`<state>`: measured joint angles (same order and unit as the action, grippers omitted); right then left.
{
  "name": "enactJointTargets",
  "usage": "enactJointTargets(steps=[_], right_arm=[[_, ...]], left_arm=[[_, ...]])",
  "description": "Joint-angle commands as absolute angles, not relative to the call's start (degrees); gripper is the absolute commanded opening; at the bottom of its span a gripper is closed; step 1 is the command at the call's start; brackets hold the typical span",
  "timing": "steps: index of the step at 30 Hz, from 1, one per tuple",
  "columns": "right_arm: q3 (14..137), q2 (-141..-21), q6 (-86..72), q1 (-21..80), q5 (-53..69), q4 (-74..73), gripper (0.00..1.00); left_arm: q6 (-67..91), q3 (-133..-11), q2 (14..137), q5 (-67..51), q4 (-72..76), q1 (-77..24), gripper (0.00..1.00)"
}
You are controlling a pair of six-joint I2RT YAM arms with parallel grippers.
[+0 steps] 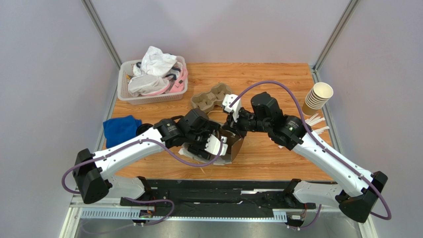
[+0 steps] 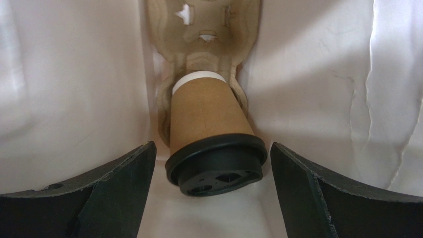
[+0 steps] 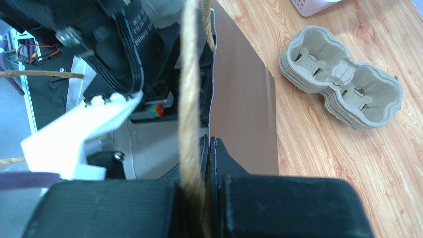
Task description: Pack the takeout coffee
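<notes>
Reaching into the bag (image 1: 237,145) near the middle of the table's (image 1: 278,79) near edge, the left gripper (image 2: 212,148) had its 2 fingers spread wide. 1 finger stood on each side of the black lid (image 2: 218,166), both clear of it and holding nothing.

Position of item: the coffee cup (image 2: 208,116) was inside the bag. It lay tipped over on 1 well of a pulp tray (image 2: 203,29), and the tray's other well looked empty.

Key relation: the cup lay straight ahead of the left fingers, between them. Its long axis ran away from the wrist, lid end nearest and base end farthest, leaning a little off centre. It was not standing upright.

Judgement: the cup looked tipped over. A pull straight back along that axis should clear the lid's rim, while any sideways drift could clip it. The left arm was the nearer one.

The right gripper (image 3: 208,151) was clamped tight on the bag's rim, apparently keeping the bag steady.

Counts:
- 1 lidded coffee
- 1 bag
- 1 tray in the bag
- 1 stack of spare trays (image 1: 211,96) by the middle of the far edge, layers too fine to count
- 1 stack of lidless cups (image 1: 317,97) at the right edge
- 1 basket (image 1: 124,89) at the far left corner
- 1 blue cloth (image 1: 120,129) at the left edge
</notes>
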<state>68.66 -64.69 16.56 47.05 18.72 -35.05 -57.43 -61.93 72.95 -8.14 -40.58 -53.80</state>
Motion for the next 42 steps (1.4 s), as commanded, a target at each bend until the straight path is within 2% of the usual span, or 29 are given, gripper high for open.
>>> enactJointTargets(steps=[1,16,18,22,25,33,36,37,39,40,41,42], right_arm=[[70.84,-65.39,16.61,45.88,22.14,-34.19,0.00],[73.30,-68.91,18.19,40.43,30.49,-35.77,0.00],[73.56,-69.17,18.46,40.08,31.11,-36.03,0.00],[73.74,-69.52,18.90,39.29,31.55,-36.21,0.00],[73.65,-69.70,19.33,38.94,31.73,-36.12,0.00],[73.74,-70.40,20.48,38.85,30.24,-36.30,0.00],[73.65,-70.58,20.74,38.85,29.79,-36.30,0.00],[73.65,-70.58,20.83,38.76,29.71,-36.30,0.00],[73.56,-70.66,21.01,38.85,29.71,-36.30,0.00],[73.56,-70.66,21.01,38.85,29.71,-36.39,0.00],[73.56,-70.66,21.09,38.85,29.79,-36.39,0.00],[73.65,-70.75,21.09,38.85,29.88,-36.47,0.00]], left_arm=[[-58.80,-65.13,75.67,-6.42,-42.10,-53.53,0.95],[-59.59,-67.41,85.51,-0.17,-43.59,-53.17,0.96],[-59.59,-67.94,86.39,-0.09,-44.65,-53.00,0.91],[-59.59,-69.43,86.31,-0.17,-45.35,-52.47,0.68],[-59.77,-70.40,85.08,-0.35,-45.53,-52.38,0.58],[-60.29,-73.83,81.30,-4.22,-46.23,-52.47,0.39],[-60.91,-74.53,81.82,-3.35,-48.24,-52.47,0.51],[-61.17,-74.62,82.17,-3.08,-49.47,-52.47,0.65],[-61.35,-74.53,82.27,-2.29,-50.27,-52.47,0.78],[-61.35,-74.18,82.61,-1.85,-50.36,-52.47,0.92],[-61.43,-73.92,82.88,-1.15,-50.62,-52.47,0.97],[-61.44,-73.66,83.14,-0.10,-50.71,-52.47,0.97]])
